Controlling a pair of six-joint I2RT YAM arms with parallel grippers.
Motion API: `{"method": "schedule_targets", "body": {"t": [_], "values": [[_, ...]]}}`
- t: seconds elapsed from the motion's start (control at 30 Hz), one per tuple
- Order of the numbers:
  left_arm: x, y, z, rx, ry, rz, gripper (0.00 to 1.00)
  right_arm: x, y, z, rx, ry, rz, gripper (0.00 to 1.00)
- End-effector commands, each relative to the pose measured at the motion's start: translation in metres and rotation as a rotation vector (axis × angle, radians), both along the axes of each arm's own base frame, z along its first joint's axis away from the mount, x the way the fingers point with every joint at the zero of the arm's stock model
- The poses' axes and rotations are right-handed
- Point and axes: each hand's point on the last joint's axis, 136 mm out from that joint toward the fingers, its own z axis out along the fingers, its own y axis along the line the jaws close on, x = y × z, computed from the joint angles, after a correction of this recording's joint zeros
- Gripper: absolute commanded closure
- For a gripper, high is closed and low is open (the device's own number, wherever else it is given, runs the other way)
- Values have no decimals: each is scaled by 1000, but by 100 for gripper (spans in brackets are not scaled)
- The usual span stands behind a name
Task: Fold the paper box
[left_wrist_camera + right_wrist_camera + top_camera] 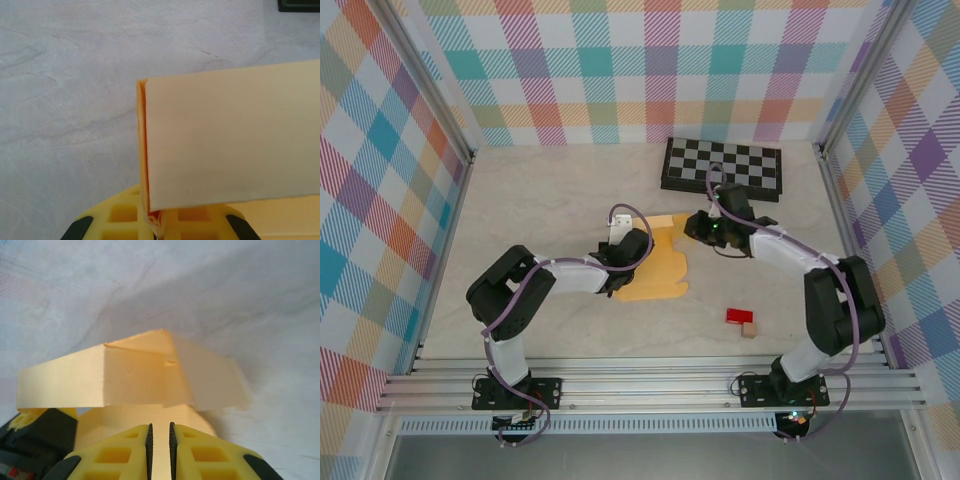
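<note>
The paper box, a flat die-cut sheet of thin yellow-orange cardboard with flaps, lies near the middle of the overhead view on the pale, marble-patterned table. Both arms reach in over it from either side.

The left gripper sits over the sheet's left edge. In the left wrist view its yellow fingers show at the bottom of the frame, pressed together on a doubled edge of the cardboard. From there a pale panel rises up and spreads across the right half of the frame.

The right gripper is at the sheet's upper right corner, just below the black-and-white checkerboard that lies at the upper right of the table. In the right wrist view its jaws stand only a narrow slit apart at the bottom centre, with pale cardboard showing in the slit. The pads do not press on it. Above them, folded panels of the box stand raised off the table.

A small red block and a tan block touch each other at the lower right, well apart from the sheet.
</note>
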Motion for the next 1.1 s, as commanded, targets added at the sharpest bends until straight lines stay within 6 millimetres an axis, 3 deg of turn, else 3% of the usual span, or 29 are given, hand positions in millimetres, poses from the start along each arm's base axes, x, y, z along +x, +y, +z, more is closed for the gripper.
{"method": "schedule_targets", "body": {"t": [0.0, 0.07, 0.13, 0.3, 0.43, 0.67, 0.8, 1.07], "values": [[-13, 8, -21, 118, 66, -35, 100, 4, -32, 14, -170, -94, 119, 76], [-13, 7, -20, 115, 60, -48, 100, 20, -51, 20, -262, -156, 152, 67], [-12, 6, -20, 113, 59, -57, 100, 36, -63, 18, -348, -185, 215, 64], [-12, 4, -19, 108, 61, -64, 100, 63, -74, -22, -550, -180, 429, 58], [-12, 1, -17, 98, 64, -73, 100, 60, -49, -35, -454, -201, 581, 54], [-12, -1, -18, 95, 66, -85, 100, 42, -24, -49, -360, -203, 727, 53], [-12, -3, -21, 87, 71, -94, 100, 26, 2, -49, -318, -232, 835, 53], [-12, -4, -20, 88, 71, -99, 100, 9, 31, -42, -236, -252, 923, 53]]}}
